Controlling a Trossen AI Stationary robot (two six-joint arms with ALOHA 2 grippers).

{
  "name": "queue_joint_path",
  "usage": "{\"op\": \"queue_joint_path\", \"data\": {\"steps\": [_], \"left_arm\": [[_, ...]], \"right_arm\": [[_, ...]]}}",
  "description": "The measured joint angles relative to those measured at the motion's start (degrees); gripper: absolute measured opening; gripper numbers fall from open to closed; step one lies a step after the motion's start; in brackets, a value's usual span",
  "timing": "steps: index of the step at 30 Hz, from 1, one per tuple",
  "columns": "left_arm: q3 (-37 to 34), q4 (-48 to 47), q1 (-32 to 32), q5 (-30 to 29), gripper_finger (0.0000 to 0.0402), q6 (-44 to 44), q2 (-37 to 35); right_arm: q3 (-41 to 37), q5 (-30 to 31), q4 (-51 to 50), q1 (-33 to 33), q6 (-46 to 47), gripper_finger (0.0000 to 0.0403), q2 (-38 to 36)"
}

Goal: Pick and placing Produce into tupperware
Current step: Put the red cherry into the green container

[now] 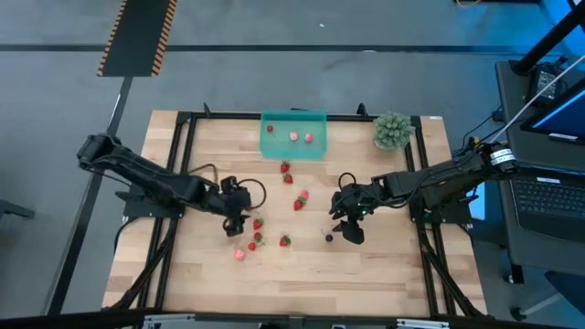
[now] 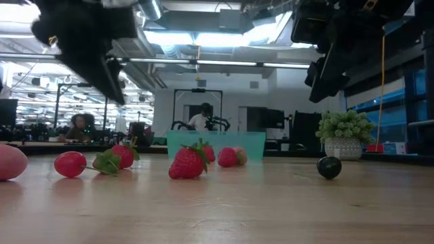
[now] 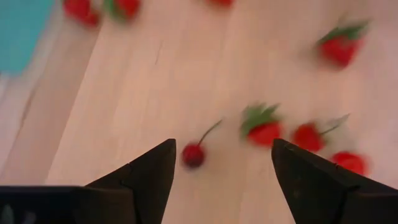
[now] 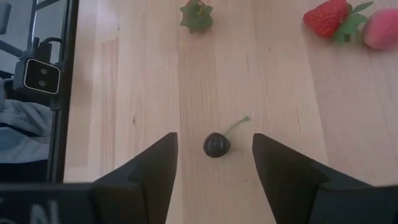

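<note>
Right hand (image 4: 214,163) hovers open over dark cherry (image 4: 216,145) on counter (image 4: 149,81); left hand (image 3: 217,168) open above red cherry (image 3: 193,155). Tupperware (image 1: 293,135) at far edge w/ three pieces. Tip: drop straight, centre fruit btwn fingers, close gently, avoid stem.

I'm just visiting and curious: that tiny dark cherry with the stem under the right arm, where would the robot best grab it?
Probably by its round body, from straight above. The dark cherry lies alone on the table, between the open fingers of the right gripper; its thin stem looks too slight to pinch.
</note>
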Motion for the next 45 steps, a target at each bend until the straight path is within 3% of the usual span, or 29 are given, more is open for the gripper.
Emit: {"op": "queue_joint_path", "data": {"steps": [4,8,15,22,38,45], "left_arm": [[0.0,-4.1,1.6,-1.0,0.0256,-0.7,3.1],[-0.2,-4.0,5.9,3.1,0.0249,1.3,5.6],[-4.2,3.5,12.3,13.1,0.0231,10.1,6.9],[-7.2,10.0,14.1,16.2,0.0224,12.4,7.0],[-7.6,14.4,14.2,15.5,0.0226,14.0,13.2],[-7.7,14.6,14.1,16.5,0.0184,15.9,10.4]], "right_arm": [[0.0,0.0,0.0,0.0,0.0,0.0211,0.0],[0.0,0.0,0.1,0.0,0.0,0.0211,0.0],[0.0,0.0,0.0,0.0,0.0,0.0211,0.0],[0.0,0.0,0.0,0.0,0.0,0.0211,0.0],[0.0,0.0,0.0,0.0,0.0,0.0211,0.0],[0.0,0.0,0.0,0.0,0.0,0.0211,0.0]]}}
